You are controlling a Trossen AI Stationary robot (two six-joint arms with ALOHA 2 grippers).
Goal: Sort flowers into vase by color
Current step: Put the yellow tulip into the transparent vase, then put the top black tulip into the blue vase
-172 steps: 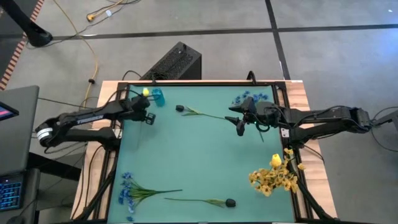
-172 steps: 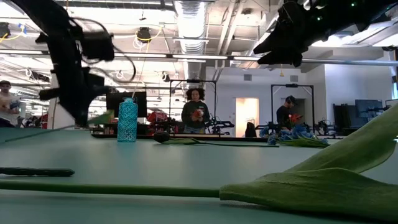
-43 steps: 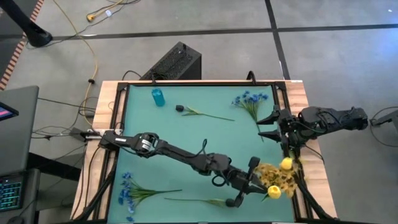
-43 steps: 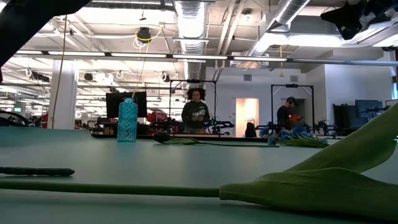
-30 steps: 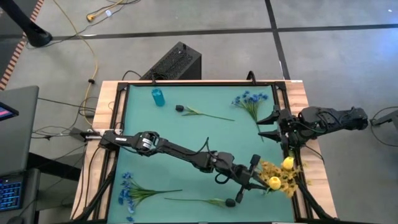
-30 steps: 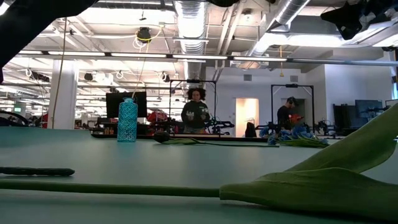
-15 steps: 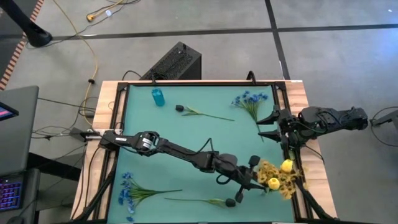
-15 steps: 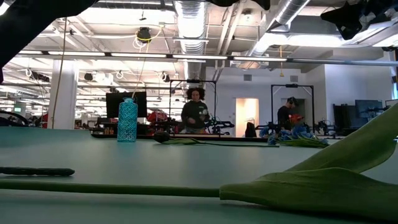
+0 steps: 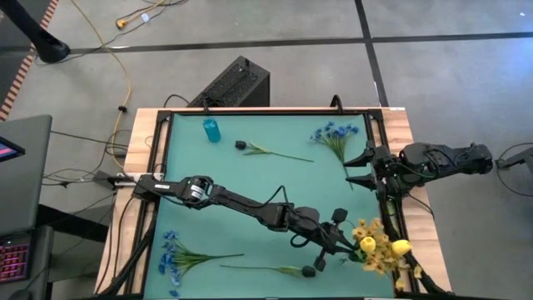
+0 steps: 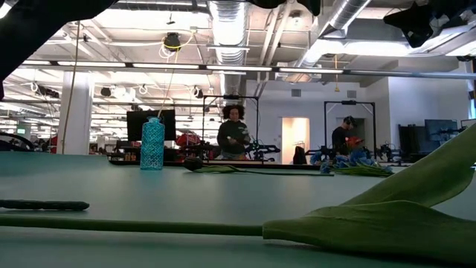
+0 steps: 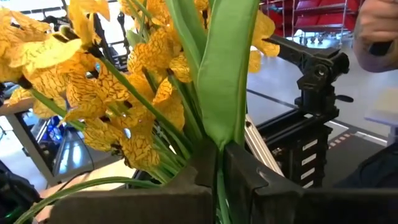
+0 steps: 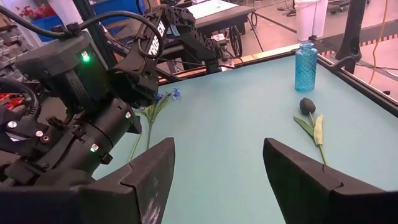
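Yellow blossom cluster (image 9: 375, 247) has lifted and slid right — left gripper (image 9: 348, 248) clamped on a yellow tulip's stem, bringing it to the cluster; right gripper (image 9: 360, 167) waits with fingers apart.

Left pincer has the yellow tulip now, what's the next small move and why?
Probably let it go by the yellow blossoms and move away. The left pincer is shut on a yellow tulip's stem near the table's right edge, while the vase stands at the far left corner. The right pincer waits open.
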